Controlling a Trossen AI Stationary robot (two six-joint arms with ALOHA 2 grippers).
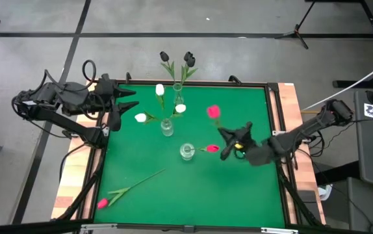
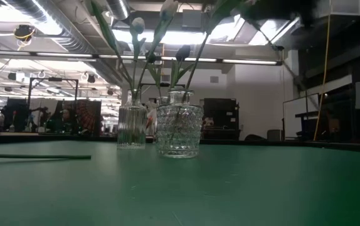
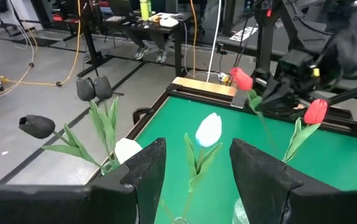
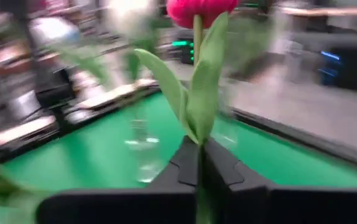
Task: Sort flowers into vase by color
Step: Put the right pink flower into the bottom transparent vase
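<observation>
Right claw [image 1: 233, 144] clamped on pink-red tulip [image 1: 214, 112] stem, head upright for vase [image 1: 186, 152] entry. Left claw [image 1: 129, 99] apart, waiting far-left table [image 1: 193, 195] edge.

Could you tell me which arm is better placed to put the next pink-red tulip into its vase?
The right. Its gripper is shut on a pink-red tulip, close to the vase that has one already. The left gripper waits open at the table's far left edge.
</observation>
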